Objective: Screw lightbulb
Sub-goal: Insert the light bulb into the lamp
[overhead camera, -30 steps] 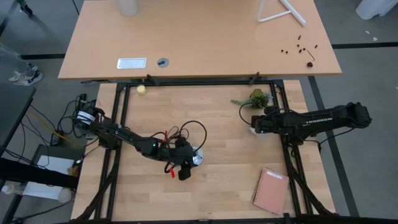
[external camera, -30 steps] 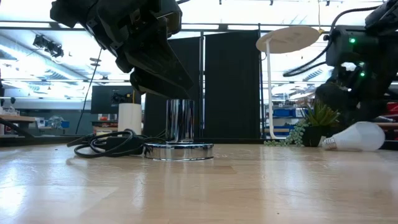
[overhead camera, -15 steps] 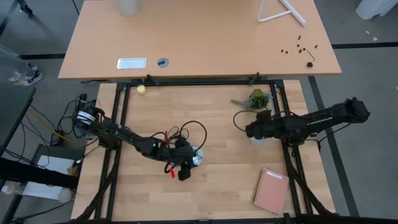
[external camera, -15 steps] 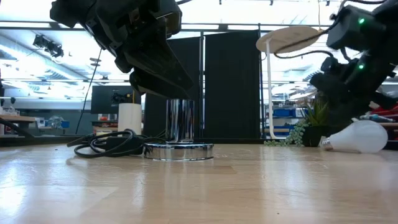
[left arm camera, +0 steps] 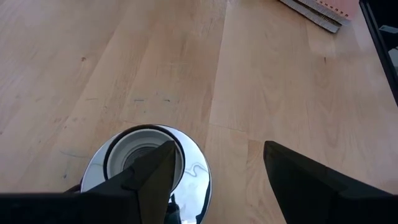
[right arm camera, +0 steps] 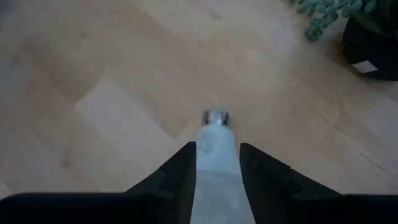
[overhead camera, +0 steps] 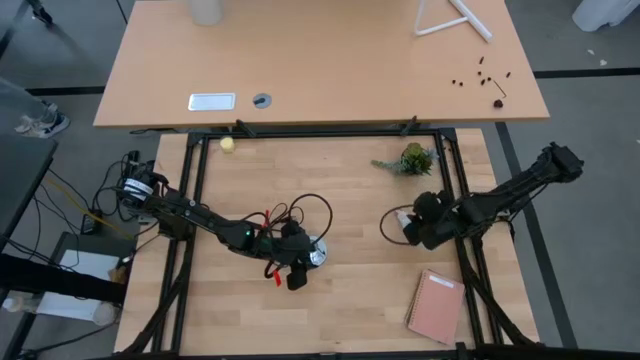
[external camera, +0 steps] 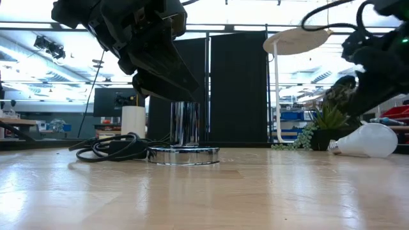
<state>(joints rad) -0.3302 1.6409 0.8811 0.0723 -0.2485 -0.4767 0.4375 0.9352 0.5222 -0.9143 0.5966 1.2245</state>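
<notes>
Right hand (right arm camera: pixel 216 163) above the lightbulb (right arm camera: pixel 214 149)

Bulb sits right of centre in the overhead frame, lying on the worktop (overhead camera: pixel 350 310). Left hand (left arm camera: pixel 214 163), fingers apart, hangs over the silver socket (left arm camera: pixel 144 155) at lower centre.

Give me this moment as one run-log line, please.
left gripper: open, at socket | right gripper: above lightbulb lying on table

Lightbulb (right arm camera: pixel 213 163) blurred between right claw (right arm camera: pixel 216 163) fingers, its wide end cut off.
</notes>
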